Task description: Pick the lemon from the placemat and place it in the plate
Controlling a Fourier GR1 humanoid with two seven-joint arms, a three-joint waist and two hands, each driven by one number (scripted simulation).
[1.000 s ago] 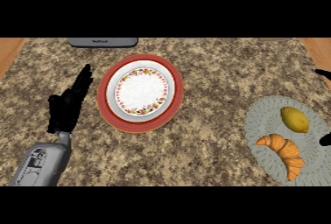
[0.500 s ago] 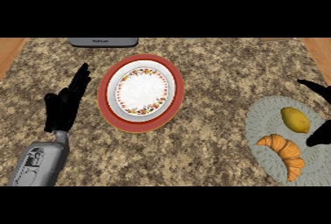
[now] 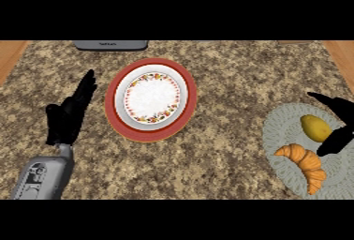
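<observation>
Lemon (image 3: 315,128) lies on the grey placemat (image 3: 285,129) at the counter's (image 3: 235,154) right edge, just above the croissant (image 3: 306,165), and the right hand (image 3: 336,124) has come further in from that edge than half a second ago, its fingers and thumb spread to either side of the fruit without closing on it. The plate (image 3: 150,98) near the counter's middle has not moved. The left hand (image 3: 68,116) stays open beside the plate's left rim, fingers up.
</observation>
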